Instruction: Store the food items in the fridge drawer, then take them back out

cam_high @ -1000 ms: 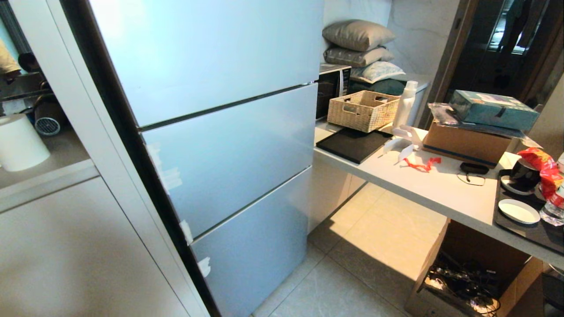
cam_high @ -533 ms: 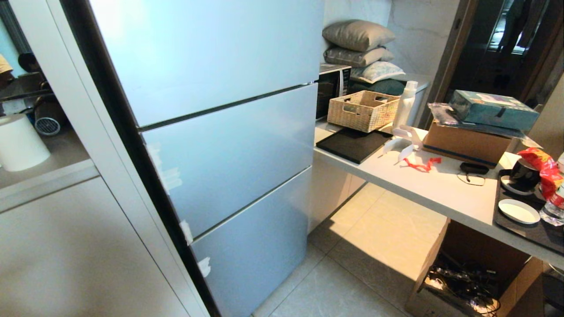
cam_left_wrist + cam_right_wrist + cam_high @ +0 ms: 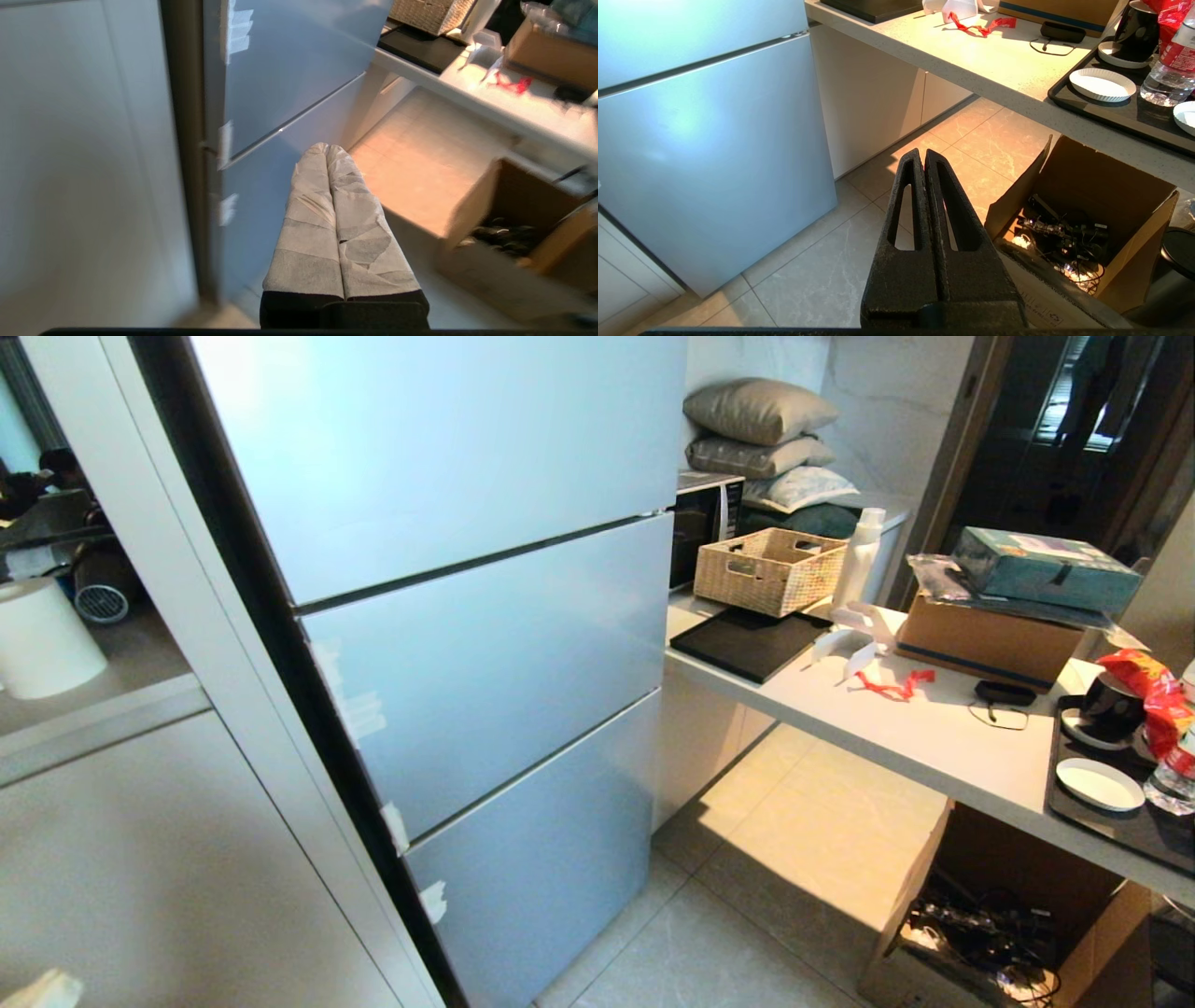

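The food items and the fridge drawer are out of view. The fridge [image 3: 485, 653] stands before me with its three silver-blue door panels closed. My left gripper [image 3: 327, 147], its fingers wrapped in pale tape, is shut and empty. It points at the lower fridge panels [image 3: 289, 70] near their right edge. Only its tip [image 3: 42, 989] shows in the head view, at the bottom left corner. My right gripper [image 3: 923, 154], black, is shut and empty, hanging low over the floor tiles to the right of the bottom fridge panel [image 3: 705, 140].
A white cabinet [image 3: 168, 859] flanks the fridge on the left. To the right runs a counter [image 3: 896, 719] with a wicker basket [image 3: 767, 569], boxes, a black tray [image 3: 1120, 821] and a red snack bag [image 3: 1153, 695]. An open cardboard box [image 3: 999, 915] sits on the floor below.
The left gripper's tip has risen into the bottom left corner of the head view. The fridge, the counter and the right arm have not moved.
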Robot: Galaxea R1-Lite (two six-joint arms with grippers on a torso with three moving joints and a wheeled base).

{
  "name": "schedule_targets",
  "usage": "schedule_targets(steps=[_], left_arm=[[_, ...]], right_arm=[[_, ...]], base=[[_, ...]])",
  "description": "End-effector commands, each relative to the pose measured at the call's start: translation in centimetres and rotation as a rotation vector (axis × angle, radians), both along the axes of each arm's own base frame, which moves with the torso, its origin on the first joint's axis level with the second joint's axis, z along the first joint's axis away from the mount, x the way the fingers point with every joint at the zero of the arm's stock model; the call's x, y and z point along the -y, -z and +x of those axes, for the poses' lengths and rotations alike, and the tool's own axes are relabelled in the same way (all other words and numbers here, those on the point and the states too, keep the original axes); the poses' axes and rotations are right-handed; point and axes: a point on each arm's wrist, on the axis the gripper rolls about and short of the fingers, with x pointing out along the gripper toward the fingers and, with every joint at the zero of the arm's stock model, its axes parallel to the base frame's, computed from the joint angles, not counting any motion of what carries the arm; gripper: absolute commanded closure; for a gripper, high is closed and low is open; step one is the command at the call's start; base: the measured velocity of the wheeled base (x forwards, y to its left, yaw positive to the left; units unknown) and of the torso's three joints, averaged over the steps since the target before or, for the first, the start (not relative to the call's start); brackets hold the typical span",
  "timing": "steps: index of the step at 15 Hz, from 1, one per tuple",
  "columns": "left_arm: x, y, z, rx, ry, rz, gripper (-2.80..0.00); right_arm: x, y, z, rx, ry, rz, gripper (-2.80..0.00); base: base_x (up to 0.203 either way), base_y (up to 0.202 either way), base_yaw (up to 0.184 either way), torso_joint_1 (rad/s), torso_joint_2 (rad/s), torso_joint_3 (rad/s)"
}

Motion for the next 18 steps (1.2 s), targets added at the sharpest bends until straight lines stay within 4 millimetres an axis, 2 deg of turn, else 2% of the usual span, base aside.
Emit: schedule_targets(steps=[1,5,7,10,13,15,18], left_arm=[[0.0,-1.8,6.7,-0.147,-0.014,-0.046,0.00],[-0.5,-5.3,12.9,-0.083,-0.131,-0.193,0.00],[-1.2,-6.2,14.9,-0.067,-0.207,-0.261,0.00],[-3.1,-6.0,16.7,-0.079,-0.312,-0.340,0.00],[-5.1,-4.8,19.5,-0.077,-0.377,-0.357,0.00],[-6.4,-4.4,20.8,-0.053,-0.377,-0.362,0.00],[-6.9,-4.6,22.8,-0.053,-0.341,-0.433,0.00]], right_arm=[[0.0,0.0,0.0,-0.001,-0.001,-0.001,0.00],[0.0,0.0,0.0,-0.001,-0.001,0.000,0.00],[0.0,0.0,0.0,-0.001,-0.001,0.000,0.00],[0.0,0.0,0.0,-0.001,-0.001,0.000,0.00],[0.0,0.0,0.0,-0.001,-0.001,0.000,0.00],[0.0,0.0,0.0,-0.001,-0.001,0.000,0.00],[0.0,0.0,0.0,-0.001,-0.001,0.000,0.00]], base=[[0.000,0.000,0.000,0.000,0.00,0.000],[0.000,0.000,0.000,0.000,0.00,0.000],[0.000,0.000,0.000,0.000,0.00,0.000],[0.000,0.000,0.000,0.000,0.00,0.000],[0.000,0.000,0.000,0.000,0.00,0.000],[0.000,0.000,0.000,0.000,0.00,0.000],[0.000,0.000,0.000,0.000,0.00,0.000]])
